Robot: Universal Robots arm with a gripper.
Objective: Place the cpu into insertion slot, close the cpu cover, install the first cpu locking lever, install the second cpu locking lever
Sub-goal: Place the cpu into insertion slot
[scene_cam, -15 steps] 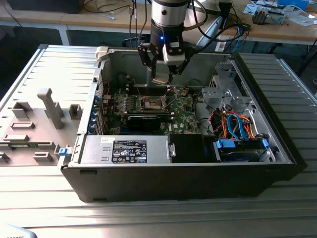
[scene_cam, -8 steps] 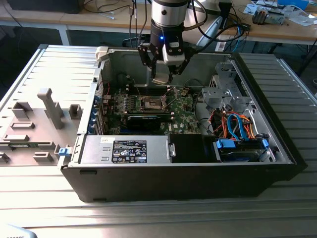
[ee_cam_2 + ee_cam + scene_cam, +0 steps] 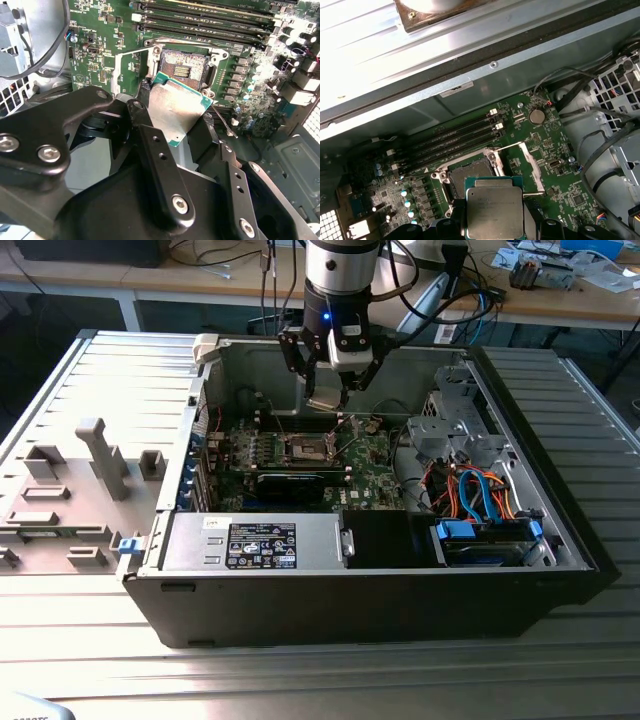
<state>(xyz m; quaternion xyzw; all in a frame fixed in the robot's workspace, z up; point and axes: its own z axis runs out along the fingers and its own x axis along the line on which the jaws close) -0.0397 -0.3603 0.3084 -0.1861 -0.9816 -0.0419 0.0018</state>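
Observation:
My gripper (image 3: pixel 326 397) hangs inside the open computer case, shut on the cpu (image 3: pixel 325 400). The cpu (image 3: pixel 175 110) is a flat silver-topped chip with a green edge, held by two opposite sides and tilted a little. It hovers just above and apart from the insertion slot (image 3: pixel 184 65), whose brownish contact field lies bare. In the first wrist view the cpu (image 3: pixel 495 212) partly overlaps the insertion slot (image 3: pixel 467 171). The cpu cover (image 3: pixel 530 167) stands swung open beside the slot; the same cpu cover (image 3: pixel 127 70) shows in the second wrist view. Thin wire levers (image 3: pixel 506 146) are unlatched around the socket.
Long memory slots (image 3: pixel 205 20) run beside the socket on the green motherboard (image 3: pixel 375 475). A metal drive cage (image 3: pixel 455 425) and blue and orange cables (image 3: pixel 470 490) fill the exterior view's right. A power supply (image 3: pixel 255 540) lies at the front. Grey fixtures (image 3: pixel 95 470) stand outside the case.

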